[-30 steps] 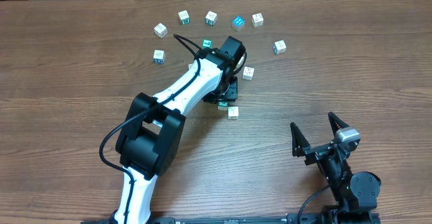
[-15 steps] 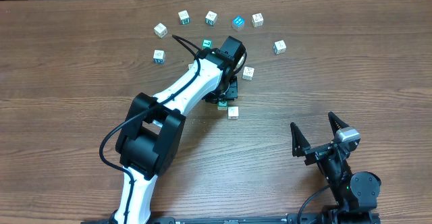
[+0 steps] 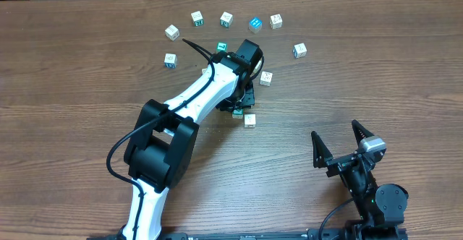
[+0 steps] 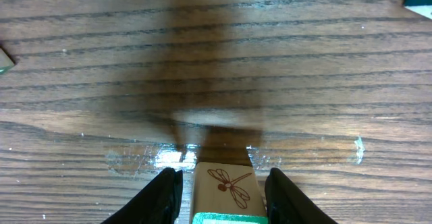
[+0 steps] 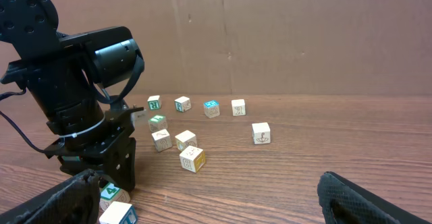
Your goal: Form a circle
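Observation:
Small wooden cubes stand in a loose arc at the far side of the table, from a white one (image 3: 171,32) past a teal one (image 3: 255,24) to another white one (image 3: 299,50). Inside the arc are more cubes (image 3: 266,78). My left gripper (image 3: 239,108) points straight down there, its fingers either side of a pale cube with a dragonfly and a teal face (image 4: 225,187), low over the wood. The left gripper (image 4: 223,175) is still closing on this cube. A white cube (image 3: 250,121) lies just beside it. My right gripper (image 3: 336,130) stands open and apart from the cubes, near the front edge.
The left arm (image 3: 195,95) stretches diagonally from its base (image 3: 160,150) across the table's middle. In the right wrist view the left gripper (image 5: 101,156) stands at the left with cubes behind it (image 5: 192,158). A cardboard wall (image 5: 304,35) closes the back.

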Robot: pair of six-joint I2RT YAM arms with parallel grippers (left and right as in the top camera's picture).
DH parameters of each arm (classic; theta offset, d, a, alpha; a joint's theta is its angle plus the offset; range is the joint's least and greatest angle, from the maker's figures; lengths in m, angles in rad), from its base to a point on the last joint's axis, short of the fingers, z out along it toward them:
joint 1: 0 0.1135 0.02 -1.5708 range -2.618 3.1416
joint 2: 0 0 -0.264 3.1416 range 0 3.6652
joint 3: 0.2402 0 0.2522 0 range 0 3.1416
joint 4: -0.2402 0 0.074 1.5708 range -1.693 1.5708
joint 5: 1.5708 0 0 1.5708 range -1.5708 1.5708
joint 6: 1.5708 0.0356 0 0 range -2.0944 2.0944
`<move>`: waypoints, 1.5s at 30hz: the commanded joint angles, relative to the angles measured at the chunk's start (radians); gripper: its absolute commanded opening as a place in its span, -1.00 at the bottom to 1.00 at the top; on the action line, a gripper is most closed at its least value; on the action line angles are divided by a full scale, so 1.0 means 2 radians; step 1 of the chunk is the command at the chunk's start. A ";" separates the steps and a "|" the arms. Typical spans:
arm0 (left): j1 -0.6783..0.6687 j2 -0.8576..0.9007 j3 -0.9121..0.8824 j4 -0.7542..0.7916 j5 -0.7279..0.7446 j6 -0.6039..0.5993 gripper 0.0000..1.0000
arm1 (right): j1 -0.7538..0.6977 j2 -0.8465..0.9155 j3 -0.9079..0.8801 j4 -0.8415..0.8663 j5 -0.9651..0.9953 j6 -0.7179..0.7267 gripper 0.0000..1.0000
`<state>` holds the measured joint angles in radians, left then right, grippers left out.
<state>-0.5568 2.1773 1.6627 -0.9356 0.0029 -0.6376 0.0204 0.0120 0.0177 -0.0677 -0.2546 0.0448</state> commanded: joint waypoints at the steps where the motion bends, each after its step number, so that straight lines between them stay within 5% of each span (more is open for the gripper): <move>1: -0.004 0.005 -0.003 -0.001 -0.005 -0.019 -0.24 | -0.002 -0.005 -0.005 0.003 0.004 -0.002 1.00; 9: -0.005 0.005 -0.003 -0.003 -0.002 -0.026 -0.37 | -0.002 -0.005 -0.005 0.003 0.004 -0.002 1.00; 32: -0.008 0.005 -0.003 -0.003 -0.001 -0.050 -0.33 | -0.002 -0.005 -0.005 0.003 0.004 -0.002 1.00; 45: -0.001 0.004 0.004 0.001 -0.018 -0.041 0.25 | -0.002 -0.005 -0.005 0.003 0.004 -0.002 1.00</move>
<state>-0.5682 2.1773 1.6623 -0.9382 -0.0017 -0.7307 0.0204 0.0120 0.0177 -0.0681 -0.2546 0.0448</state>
